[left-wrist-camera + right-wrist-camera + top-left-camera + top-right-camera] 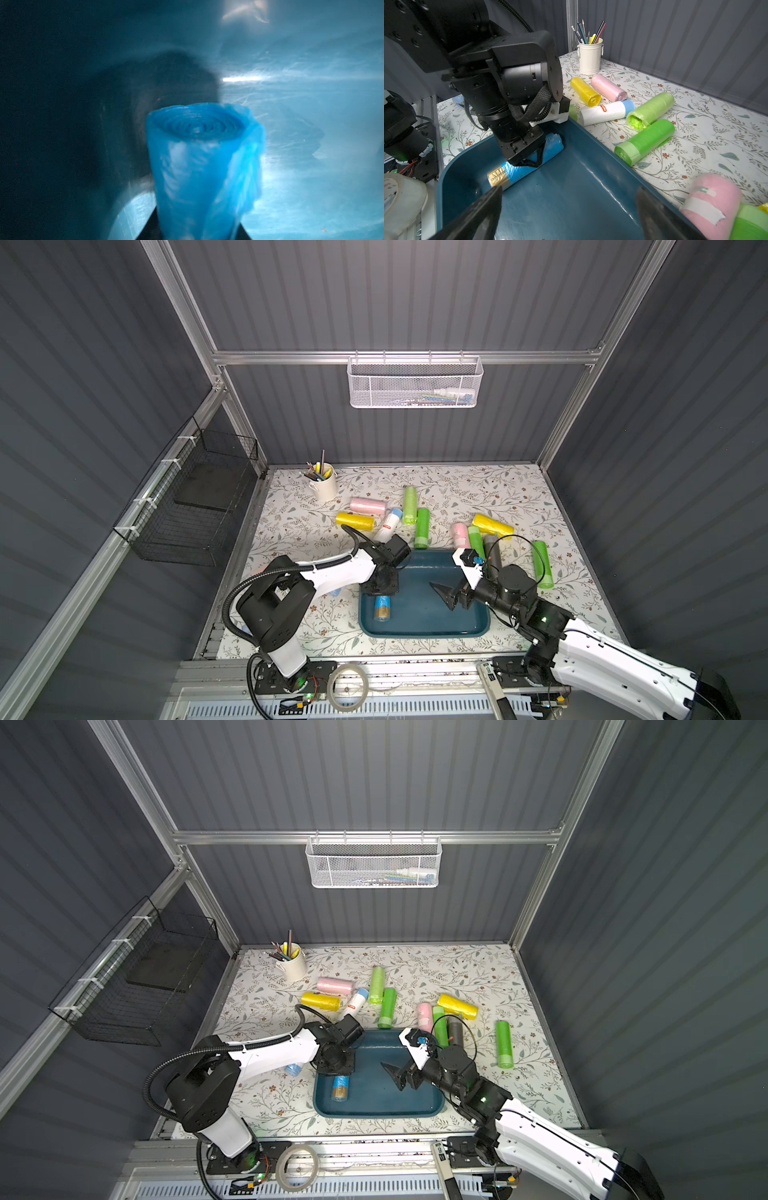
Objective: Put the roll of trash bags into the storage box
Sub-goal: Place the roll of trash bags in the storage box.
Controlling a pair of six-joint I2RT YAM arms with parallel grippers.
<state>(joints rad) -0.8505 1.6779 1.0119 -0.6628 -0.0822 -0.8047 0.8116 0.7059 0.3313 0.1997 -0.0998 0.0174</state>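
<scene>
I am watching the left gripper [380, 594] clamping the blue roll of trash bags [381, 609] inside the storage box [424, 616], with its jaws pressing in on the roll's middle from above. The roll has a gold band at its front end and is lying lengthwise along the box's left wall, toward the box's front-left corner. In the right wrist view it is sitting low against the box floor, but I cannot tell whether it is fully resting there. The left wrist view is showing only the roll's coiled end, close up and blurred against the teal plastic. The right gripper [442, 596] is hovering over the middle of the box, its jaws spread wide and holding nothing. The box is sitting at the middle of the worktop's [291, 531] front edge. Behind it, loose rolls are lying on the worktop in two clusters. Toward the left are a yellow roll [355, 520], a pink roll [368, 506], a white-and-blue roll [388, 524] and two green rolls [422, 534]. Toward the right edge are more pink, yellow, green and dark grey ones. A cream pencil cup [323, 486] is standing near the back left corner.
</scene>
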